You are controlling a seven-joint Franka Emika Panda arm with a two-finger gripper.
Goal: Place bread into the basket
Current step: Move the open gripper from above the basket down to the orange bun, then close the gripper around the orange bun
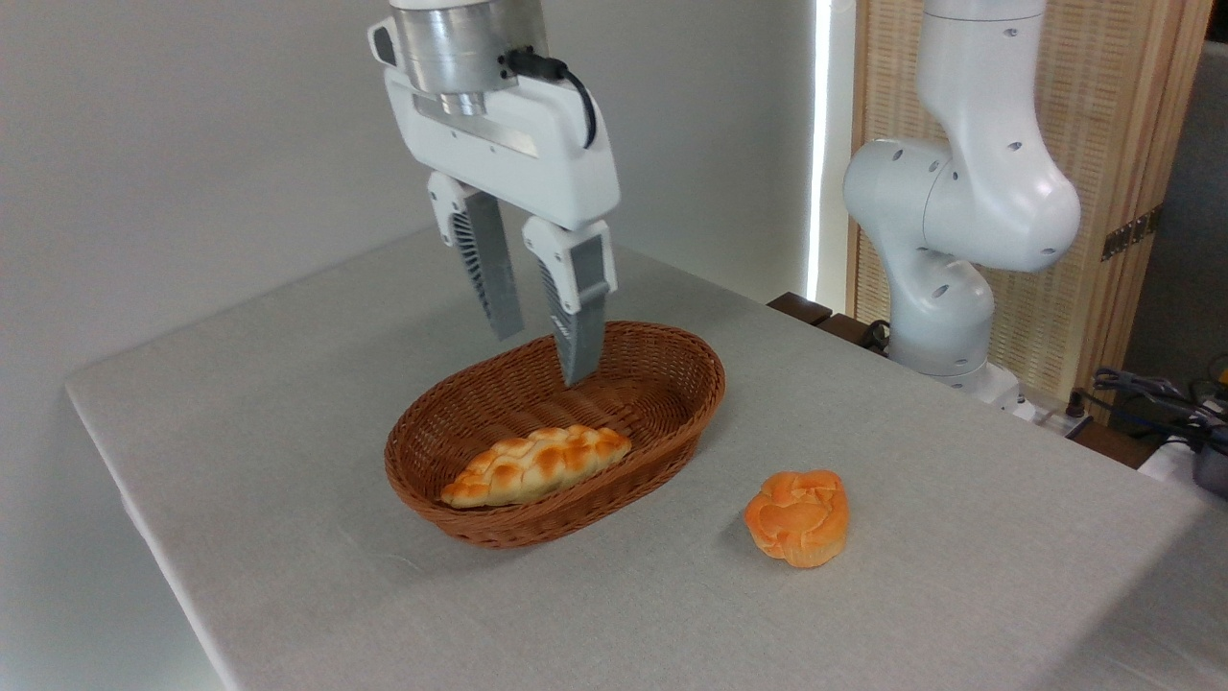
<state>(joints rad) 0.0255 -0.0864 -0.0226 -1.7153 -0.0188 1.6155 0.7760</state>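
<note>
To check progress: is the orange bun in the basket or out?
Out. The orange bun sits on the table, right of the basket.
</note>
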